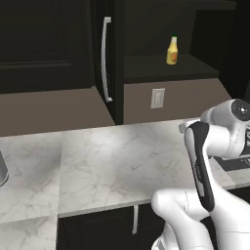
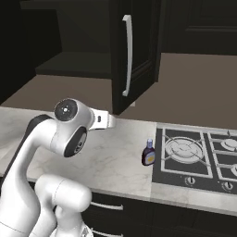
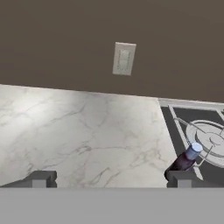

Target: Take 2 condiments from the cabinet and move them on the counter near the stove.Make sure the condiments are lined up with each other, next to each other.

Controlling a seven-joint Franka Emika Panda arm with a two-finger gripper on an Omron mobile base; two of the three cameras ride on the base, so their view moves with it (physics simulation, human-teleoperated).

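The dark purple-brown condiment (image 2: 148, 152) with a pale cap stands upright on the white marble counter (image 2: 106, 157), just left of the black stove (image 2: 199, 159). In the hand view this bottle (image 3: 187, 158) rises right behind my right fingertip (image 3: 180, 177), at the stove's (image 3: 205, 140) edge. My gripper (image 3: 110, 178) is open and wide, with only bare counter (image 3: 87, 135) between the fingers. The yellow condiment (image 1: 172, 50) with a pale yellowish cap stands on the inner shelf of the dark cabinet (image 1: 161, 68), whose door with the silver bar handle (image 1: 106, 58) hangs open.
A white wall outlet (image 1: 157, 97) sits on the brown backsplash below the cabinet. The open cabinet door (image 2: 132, 55) juts out over the counter. A grey rounded object (image 1: 2, 168) shows at the far left counter edge. My white arm (image 1: 205, 146) rises at the right.
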